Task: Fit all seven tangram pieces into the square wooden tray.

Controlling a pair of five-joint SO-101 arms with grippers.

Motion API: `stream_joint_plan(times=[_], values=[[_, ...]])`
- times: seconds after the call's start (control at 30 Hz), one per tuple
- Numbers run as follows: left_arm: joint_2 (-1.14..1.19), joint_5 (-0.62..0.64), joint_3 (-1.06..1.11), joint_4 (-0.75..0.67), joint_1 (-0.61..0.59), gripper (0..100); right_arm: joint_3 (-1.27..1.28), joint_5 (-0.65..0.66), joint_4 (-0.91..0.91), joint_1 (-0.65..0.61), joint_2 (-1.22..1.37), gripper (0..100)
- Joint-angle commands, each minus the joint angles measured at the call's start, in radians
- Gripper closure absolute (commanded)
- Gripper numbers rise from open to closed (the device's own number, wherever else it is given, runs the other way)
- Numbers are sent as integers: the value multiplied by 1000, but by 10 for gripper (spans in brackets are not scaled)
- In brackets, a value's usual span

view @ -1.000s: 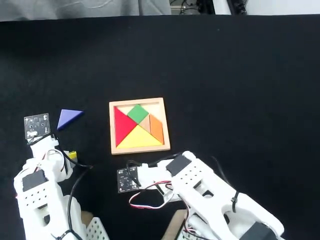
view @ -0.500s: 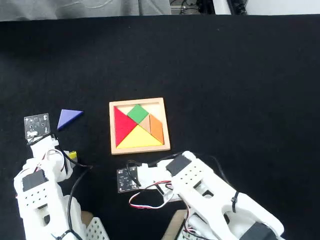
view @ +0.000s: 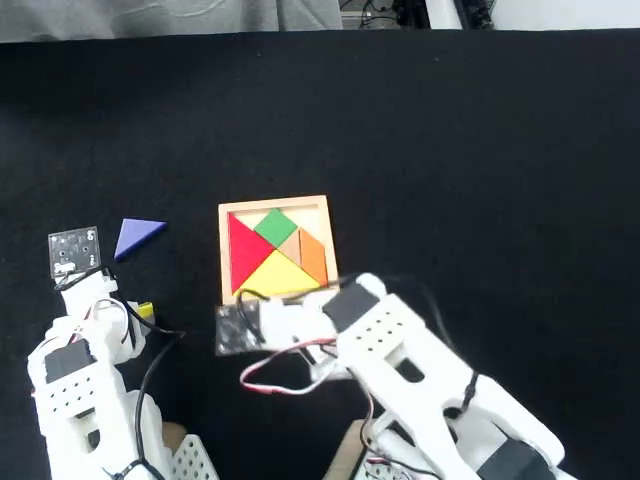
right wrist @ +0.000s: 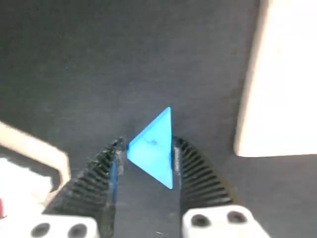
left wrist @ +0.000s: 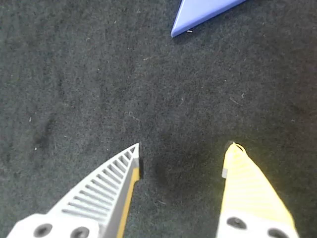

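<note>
The square wooden tray (view: 222, 252) holds a red triangle (view: 245, 250), a green square (view: 275, 226), a yellow triangle (view: 272, 274) and an orange piece (view: 314, 256). A small tan triangle lies between the green and orange pieces. A purple triangle (view: 137, 236) lies on the cloth left of the tray; its corner (left wrist: 203, 12) lies ahead of my open, empty left gripper (left wrist: 185, 148). My right gripper (right wrist: 147, 143) is shut on a small blue triangle (right wrist: 154, 148), with the tray's pale edge (right wrist: 280, 79) just beside it. The right arm (view: 375, 335) covers the tray's near edge.
Black cloth covers the table. The left arm (view: 75, 375) stands at the near left corner, with a yellow fingertip (view: 146, 310) showing. Loose red and white wires (view: 280, 375) hang under the right arm. Open cloth stretches behind and to the right of the tray.
The right arm has moved forward and left with the blue triangle, from below the tray to over its near edge. The left arm and purple triangle have not moved.
</note>
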Motion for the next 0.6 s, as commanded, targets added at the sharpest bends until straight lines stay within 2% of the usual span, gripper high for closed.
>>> stream_joint_plan(times=[0.0,0.13,0.4,0.57], values=[[-11,-8,-8,-11,4,730,-206,-5,55,57,-8,953],[-11,-8,-8,-11,4,730,-360,-5,61,135,101,951],[-11,-8,-8,-11,4,730,-799,-14,52,140,521,951],[-11,-8,-8,-11,4,730,-1112,-118,52,140,809,950]])
